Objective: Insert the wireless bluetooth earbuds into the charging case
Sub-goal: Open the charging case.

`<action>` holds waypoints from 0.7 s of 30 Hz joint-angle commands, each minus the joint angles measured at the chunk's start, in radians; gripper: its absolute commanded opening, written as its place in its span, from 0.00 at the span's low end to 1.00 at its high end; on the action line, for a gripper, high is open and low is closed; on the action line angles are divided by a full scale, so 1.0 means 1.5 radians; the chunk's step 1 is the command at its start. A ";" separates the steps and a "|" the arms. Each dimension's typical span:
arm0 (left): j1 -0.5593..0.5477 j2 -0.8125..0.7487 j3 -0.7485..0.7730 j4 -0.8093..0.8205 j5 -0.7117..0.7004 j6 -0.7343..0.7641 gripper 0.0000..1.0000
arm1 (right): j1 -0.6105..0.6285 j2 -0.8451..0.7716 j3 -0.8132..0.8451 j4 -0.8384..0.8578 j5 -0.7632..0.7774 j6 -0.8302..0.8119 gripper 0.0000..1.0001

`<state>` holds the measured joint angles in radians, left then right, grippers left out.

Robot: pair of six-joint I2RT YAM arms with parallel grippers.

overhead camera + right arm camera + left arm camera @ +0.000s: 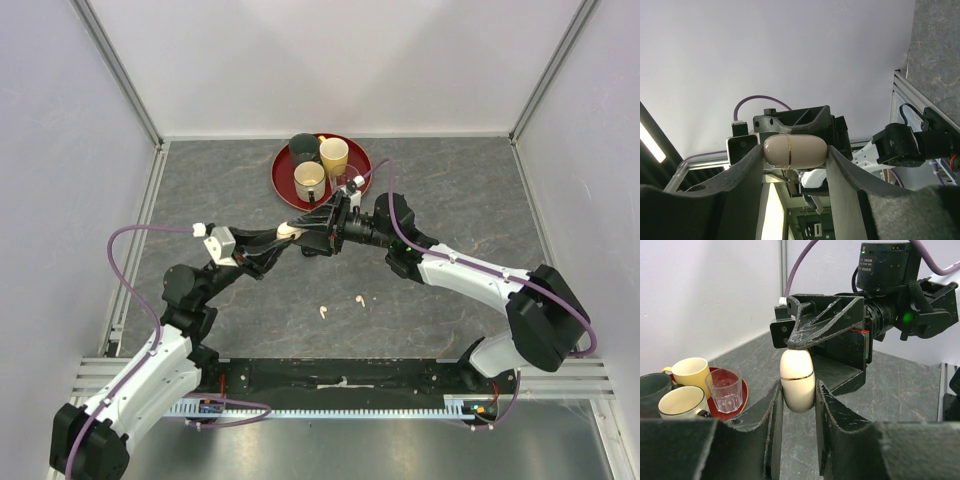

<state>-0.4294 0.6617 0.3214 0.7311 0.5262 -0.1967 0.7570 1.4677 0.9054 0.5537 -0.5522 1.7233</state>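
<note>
The charging case hangs shut above the table. My left gripper pinches its sides and my right gripper clamps it end to end, along its long axis. Two cream earbuds lie below, towards the bases.

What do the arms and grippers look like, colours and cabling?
White link shells, black joints on left arm and right arm. One purple cable loops along each. Left gripper and right gripper: black, scuffed, wedge-shaped fingers. Green light on right wrist.
</note>
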 commanded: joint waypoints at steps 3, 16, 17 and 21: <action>-0.002 0.008 0.025 -0.009 0.017 -0.015 0.18 | -0.001 -0.007 0.021 0.012 0.006 -0.026 0.26; -0.002 0.009 0.031 -0.043 0.020 -0.009 0.26 | 0.000 0.007 0.029 0.005 -0.007 -0.041 0.17; -0.002 0.009 0.033 -0.044 0.020 -0.009 0.29 | 0.000 0.006 0.033 -0.001 -0.007 -0.044 0.18; -0.002 0.015 0.034 -0.044 0.018 -0.009 0.34 | 0.002 0.007 0.036 -0.009 -0.003 -0.047 0.17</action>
<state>-0.4286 0.6750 0.3344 0.6746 0.5278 -0.1970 0.7517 1.4696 0.9073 0.5220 -0.5446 1.6657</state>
